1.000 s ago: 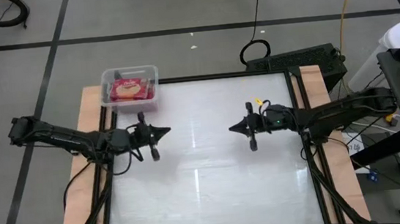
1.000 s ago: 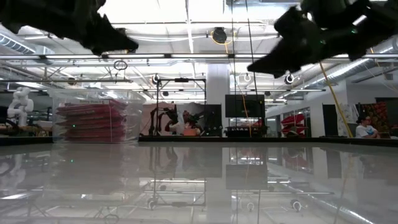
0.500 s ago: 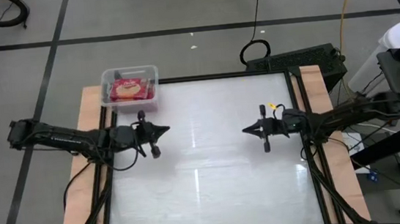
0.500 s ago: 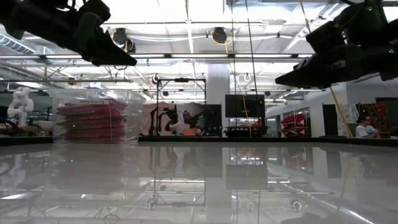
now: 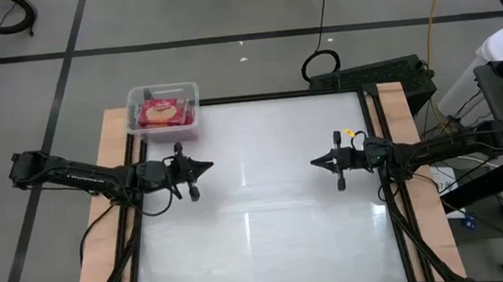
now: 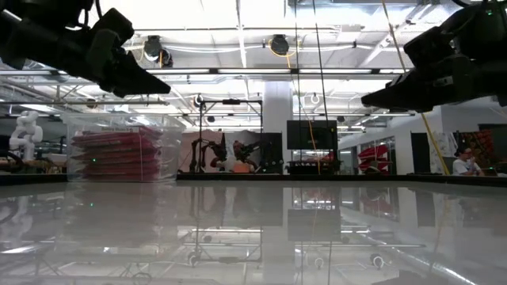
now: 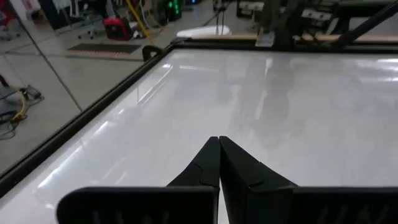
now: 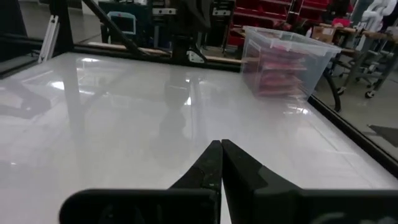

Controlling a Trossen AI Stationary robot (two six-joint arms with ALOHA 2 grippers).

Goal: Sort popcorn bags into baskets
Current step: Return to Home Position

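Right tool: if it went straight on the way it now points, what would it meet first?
Most likely the left tool, which points back at the right tool across the table; nothing lies between them. Heights look similar, but it could narrowly miss.

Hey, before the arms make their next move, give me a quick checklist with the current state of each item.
1. Red popcorn bags inside the clear plastic bin: ok, stacked.
2. Stray bags on the white tabletop: ok, none visible.
3. Left pincer shut, holding nothing: ok.
4. Right pincer shut, holding nothing: ok.
5. Both pincers above the tabletop, apart from the bin: ok.
6. Arms at home pose: cannot tell.
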